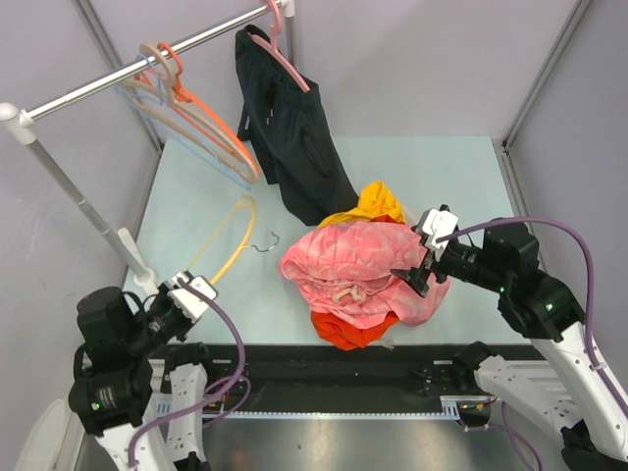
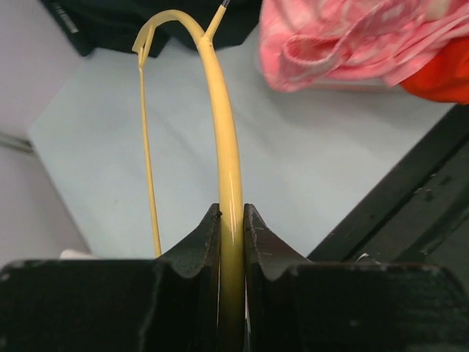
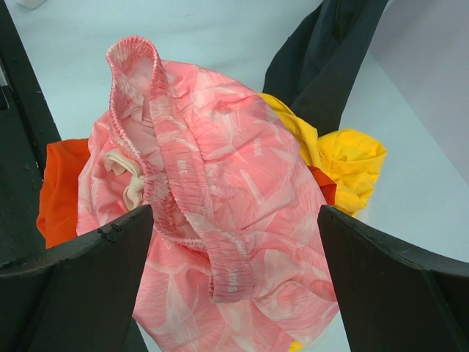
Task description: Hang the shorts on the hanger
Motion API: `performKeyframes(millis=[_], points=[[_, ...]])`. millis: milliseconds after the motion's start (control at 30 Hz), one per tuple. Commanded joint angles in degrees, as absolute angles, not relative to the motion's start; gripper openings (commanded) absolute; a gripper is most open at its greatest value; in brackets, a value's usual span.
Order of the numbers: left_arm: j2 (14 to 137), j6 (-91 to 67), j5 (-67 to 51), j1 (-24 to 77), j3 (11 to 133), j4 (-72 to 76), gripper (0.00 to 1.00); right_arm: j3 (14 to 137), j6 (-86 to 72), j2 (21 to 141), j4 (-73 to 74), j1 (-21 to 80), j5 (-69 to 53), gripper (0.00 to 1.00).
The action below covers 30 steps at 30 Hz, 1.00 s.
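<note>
At the left side of the pale desk (image 1: 442, 177), the left pincer (image 2: 231, 216) is pinching one shoulder of the yellow hanger (image 1: 235, 231), its jaws pressing tight on the thin plastic, and the hanger is reaching away across the surface with its metal hook (image 1: 263, 243) lying just short of the clothes heap. Toward the middle, the shorts (image 1: 353, 260) are sitting crumpled on top of that heap, waistband (image 3: 176, 161) and pale drawstring (image 3: 124, 176) facing up, with an orange-red garment (image 1: 348, 329) showing beneath them and a yellow one (image 1: 378, 201) behind. On the right, the right pincer (image 3: 234, 216) is hanging over the shorts with its jaws spread wide, gripping nothing. By my reading the work is sitting at the pick-up step: hanger secured, shorts not yet taken. The next move is bringing the hanger across to the open right pincer, which takes it as the left lets go. Around us, grey walls are closing in the desk, and at the back left a metal rail (image 1: 128, 74) is carrying an orange hanger (image 1: 211, 123) and a black garment (image 1: 294, 147) on a pink hanger (image 1: 285, 49).
</note>
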State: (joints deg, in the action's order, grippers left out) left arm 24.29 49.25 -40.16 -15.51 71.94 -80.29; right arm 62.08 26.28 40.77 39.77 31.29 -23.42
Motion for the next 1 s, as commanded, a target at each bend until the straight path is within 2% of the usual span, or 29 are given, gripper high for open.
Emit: performKeyframes(millis=[0, 167, 333, 533, 633, 767, 800, 900, 967], points=[[30.67, 48.98, -55.71, -15.56, 71.8, -79.29, 0.0, 64.16, 24.61, 41.13, 35.07, 31.55, -25.05, 1.0], [33.22, 42.73, -65.55, -15.56, 76.45, -68.31, 0.0, 64.25, 24.52, 41.4, 31.65, 31.64, -25.14, 1.0], [40.25, 36.31, -75.13, -15.56, 84.1, -66.98, 0.01, 64.25, 29.17, 39.73, 28.04, 31.73, -24.96, 1.0], [39.55, 27.0, -81.46, -15.64, 85.6, -59.69, 0.0, 64.95, 35.58, 38.5, 22.07, 34.01, -27.07, 1.0], [38.07, 13.58, -84.8, -15.56, 83.08, -49.26, 0.0, 65.74, 37.0, 39.64, 20.49, 35.07, -27.51, 1.0], [35.78, -17.84, -84.73, -15.56, 74.28, -16.89, 0.0, 66.09, 35.95, 41.31, 18.55, 36.38, -27.16, 1.0], [36.38, -20.54, -84.55, -15.64, 73.4, -14.26, 0.0, 66.09, 35.86, 41.83, 18.37, 37.17, -26.81, 1.0], [42.87, -17.16, -82.02, -14.86, 78.63, -24.22, 0.0, 66.09, 34.2, 42.62, 17.23, 37.7, -23.56, 1.0], [46.91, -6.75, -77.98, -10.3, 82.68, -36.61, 0.0, 66.09, 32.7, 42.71, 16.61, 37.79, -21.45, 1.0]])
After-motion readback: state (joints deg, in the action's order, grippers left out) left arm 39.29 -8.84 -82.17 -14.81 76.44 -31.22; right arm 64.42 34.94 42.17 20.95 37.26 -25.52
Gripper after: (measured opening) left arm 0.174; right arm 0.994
